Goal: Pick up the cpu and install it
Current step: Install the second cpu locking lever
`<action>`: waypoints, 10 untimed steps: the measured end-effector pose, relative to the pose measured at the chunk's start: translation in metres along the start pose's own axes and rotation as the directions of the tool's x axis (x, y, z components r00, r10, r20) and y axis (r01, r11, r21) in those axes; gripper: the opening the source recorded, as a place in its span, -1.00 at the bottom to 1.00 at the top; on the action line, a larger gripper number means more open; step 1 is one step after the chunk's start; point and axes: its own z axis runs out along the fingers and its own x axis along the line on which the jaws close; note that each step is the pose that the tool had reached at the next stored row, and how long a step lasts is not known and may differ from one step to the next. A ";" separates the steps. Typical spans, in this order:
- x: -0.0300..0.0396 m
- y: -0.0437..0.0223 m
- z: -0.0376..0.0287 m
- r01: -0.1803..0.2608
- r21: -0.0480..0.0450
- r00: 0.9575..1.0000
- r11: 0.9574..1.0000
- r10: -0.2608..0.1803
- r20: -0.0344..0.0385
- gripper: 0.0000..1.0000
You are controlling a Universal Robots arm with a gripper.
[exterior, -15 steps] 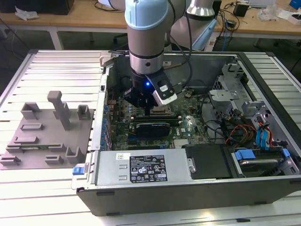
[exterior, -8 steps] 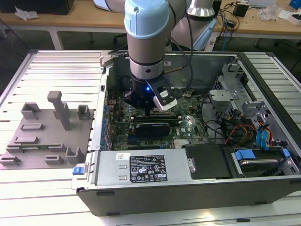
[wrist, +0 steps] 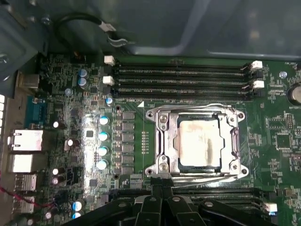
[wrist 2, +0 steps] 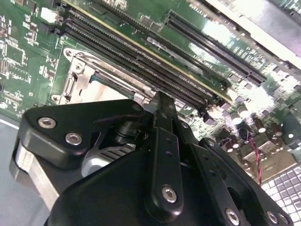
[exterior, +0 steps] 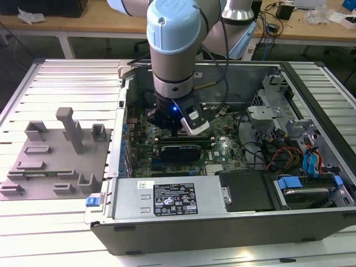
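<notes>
Sitting in the socket, the cpu.

Ahead of my jaws the chip lies uncovered in its metal frame; memory slots flank it on both sides.

tool fingertips inside the picture, cpu in plain view beyond them

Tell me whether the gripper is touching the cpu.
Apart. In the first wrist view the cpu sits in its socket while the gripper is at the socket's edge, off the chip.
</notes>
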 end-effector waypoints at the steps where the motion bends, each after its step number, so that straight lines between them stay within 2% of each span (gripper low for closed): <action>1: 0.0001 -0.0001 0.0006 -0.001 -0.010 1.000 1.000 0.001 0.001 -0.79; 6: 0.0007 -0.0007 0.0041 -0.002 -0.046 1.000 0.999 0.002 0.004 -0.79; 8: 0.0009 -0.0009 0.0053 -0.003 -0.054 1.000 0.999 0.003 0.005 -0.79; 10: 0.0009 -0.0009 0.0053 -0.003 -0.054 1.000 0.999 0.003 0.004 -0.79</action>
